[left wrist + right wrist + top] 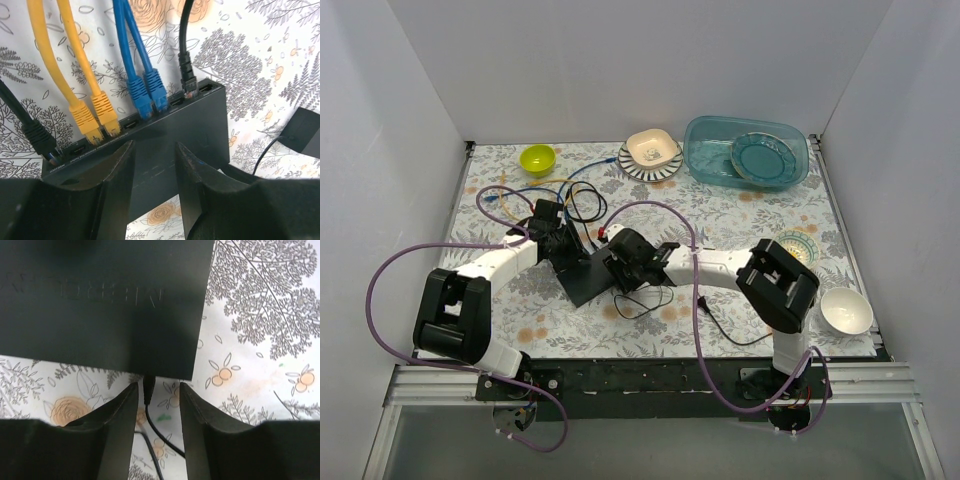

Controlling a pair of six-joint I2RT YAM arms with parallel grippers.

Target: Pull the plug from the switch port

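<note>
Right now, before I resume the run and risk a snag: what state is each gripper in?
Left gripper: open above the switch, holding nothing.
Right gripper: open, straddling the black plug, not clamped.

White links, bulky black joints and a looping purple cable (370, 300) mark the left arm (495, 262) and right arm (720, 265); left gripper (155, 150) and right gripper (159, 390) are matte black.

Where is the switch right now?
In the top view the switch lies just left of centre, flat between the left hand and the right hand.
</note>
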